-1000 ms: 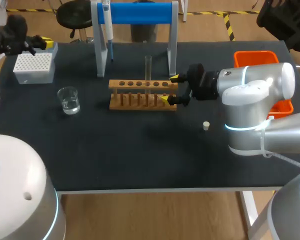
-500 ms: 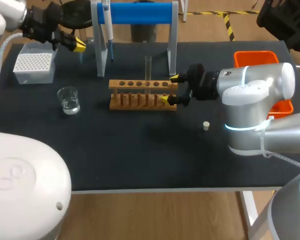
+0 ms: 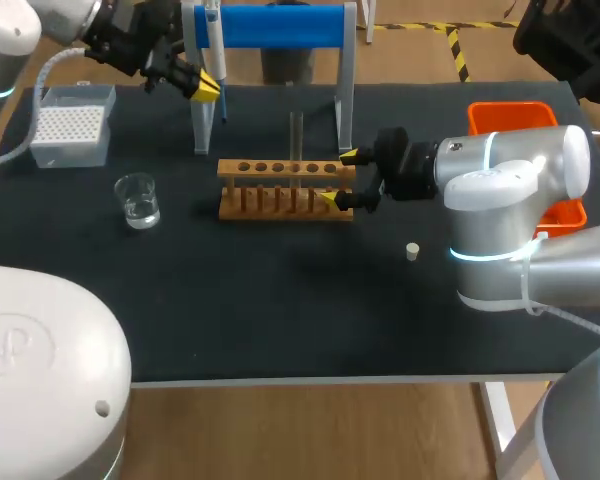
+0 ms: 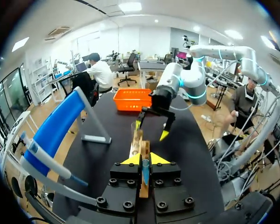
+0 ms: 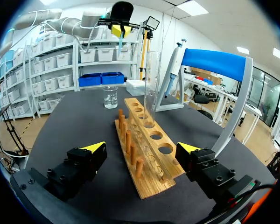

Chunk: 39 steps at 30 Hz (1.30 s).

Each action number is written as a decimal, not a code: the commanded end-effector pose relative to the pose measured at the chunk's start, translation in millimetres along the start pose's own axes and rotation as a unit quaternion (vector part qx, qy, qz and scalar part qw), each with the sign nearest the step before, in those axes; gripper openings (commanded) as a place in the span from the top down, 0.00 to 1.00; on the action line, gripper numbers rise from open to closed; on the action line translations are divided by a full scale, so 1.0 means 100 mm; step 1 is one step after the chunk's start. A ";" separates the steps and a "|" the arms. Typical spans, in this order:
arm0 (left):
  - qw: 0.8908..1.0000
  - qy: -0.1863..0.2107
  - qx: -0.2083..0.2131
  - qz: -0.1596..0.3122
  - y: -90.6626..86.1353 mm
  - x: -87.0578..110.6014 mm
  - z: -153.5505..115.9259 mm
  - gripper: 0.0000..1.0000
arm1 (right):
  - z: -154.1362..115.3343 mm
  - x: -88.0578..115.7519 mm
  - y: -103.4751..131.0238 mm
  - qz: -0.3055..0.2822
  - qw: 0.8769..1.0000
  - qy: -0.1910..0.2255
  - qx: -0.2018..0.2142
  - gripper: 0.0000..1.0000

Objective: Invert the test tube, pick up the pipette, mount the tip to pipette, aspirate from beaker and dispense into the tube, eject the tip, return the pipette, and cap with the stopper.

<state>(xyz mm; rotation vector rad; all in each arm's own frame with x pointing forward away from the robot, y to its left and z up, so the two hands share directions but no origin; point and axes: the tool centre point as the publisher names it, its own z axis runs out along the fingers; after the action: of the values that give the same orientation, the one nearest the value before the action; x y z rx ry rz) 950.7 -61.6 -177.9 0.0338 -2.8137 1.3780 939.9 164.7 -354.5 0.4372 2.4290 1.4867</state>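
Note:
A clear test tube (image 3: 296, 140) stands upright in the wooden rack (image 3: 280, 190). My right gripper (image 3: 338, 177) is open around the rack's right end, one finger on each side, as its own view shows (image 5: 142, 149). The pipette (image 3: 215, 50) hangs on the blue stand (image 3: 270, 27). Just left of it, above the table, my left gripper (image 3: 205, 88) is shut on a thin blue pipette tip (image 4: 145, 170). The beaker (image 3: 138, 200) with clear liquid stands left of the rack. A small white stopper (image 3: 412, 251) lies on the mat to the rack's right.
The white tip box (image 3: 70, 130) sits at the back left. An orange bin (image 3: 525, 118) stands at the back right, partly behind my right arm. The dark mat (image 3: 280, 300) is bare in front of the rack.
My left arm has swung right from over the tip box to beside the pipette on the stand, gripper still shut. The right arm and gripper have not moved.

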 end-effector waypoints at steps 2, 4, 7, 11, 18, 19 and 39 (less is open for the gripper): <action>1.000 -0.018 0.015 0.012 -0.18 0.15 0.21 1.00 | 0.00 0.00 -0.01 0.000 1.000 0.000 -0.002 0.00; 0.999 -0.018 0.021 0.016 -0.26 0.20 0.26 1.00 | 0.00 0.00 -0.01 0.000 1.000 0.000 -0.002 0.00; 0.999 -0.015 0.030 0.019 -0.38 0.27 0.31 1.00 | 0.00 0.00 -0.01 0.000 1.000 0.000 -0.002 0.00; 0.999 -0.011 0.035 0.008 -0.49 0.36 0.35 1.00 | 0.00 0.00 -0.01 0.000 1.000 0.000 -0.002 0.00; 0.999 -0.003 0.047 -0.012 -0.57 0.45 0.37 1.00 | 0.00 0.00 -0.01 0.000 1.000 0.000 -0.002 0.00; 0.999 0.000 0.042 -0.014 -0.57 0.43 0.41 1.00 | 0.00 0.00 -0.01 0.000 1.000 0.000 -0.002 0.00; 0.998 0.008 0.065 -0.010 -0.60 0.43 0.45 1.00 | 0.00 0.00 -0.01 0.000 1.000 0.000 -0.002 0.00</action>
<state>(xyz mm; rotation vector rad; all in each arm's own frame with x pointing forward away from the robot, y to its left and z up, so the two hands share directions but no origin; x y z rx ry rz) 909.8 -136.6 -157.9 0.0534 -2.7018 1.5442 939.9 164.7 -354.5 0.4371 2.4290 1.4866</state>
